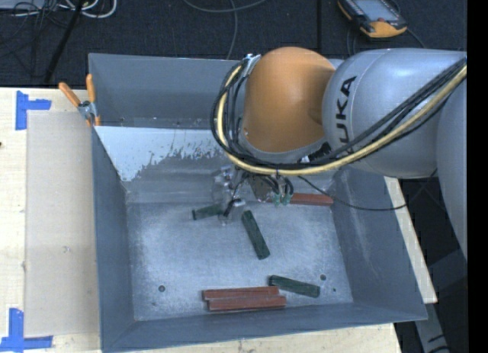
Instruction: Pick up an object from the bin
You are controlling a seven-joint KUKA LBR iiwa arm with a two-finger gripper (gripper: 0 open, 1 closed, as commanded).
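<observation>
Clutter nearest the pincer (228, 208) is a short dark green flat stick (204, 213). Its right end meets the pincer's tip and the rest juts out to the pincer's left on the bin floor. Just below and to the right lies a second dark green bar (256, 235), slanted, close to the pincer but apart from it. To the pincer's right, a reddish-brown flat strip (311, 200) lies partly under the arm's cables.

Whether the pincer is released or clenched cannot be told. The orange wrist cover (286, 100) and the grey arm (396, 115) hang over it.

Farther below, near the front wall, lie a third dark green bar (294, 287) and, left of that, two reddish-brown bars (244, 298) side by side. The floor of the grey metal bin (114, 267) lies bare to the pincer's left and lower left. The back slope rises just above the pincer.
</observation>
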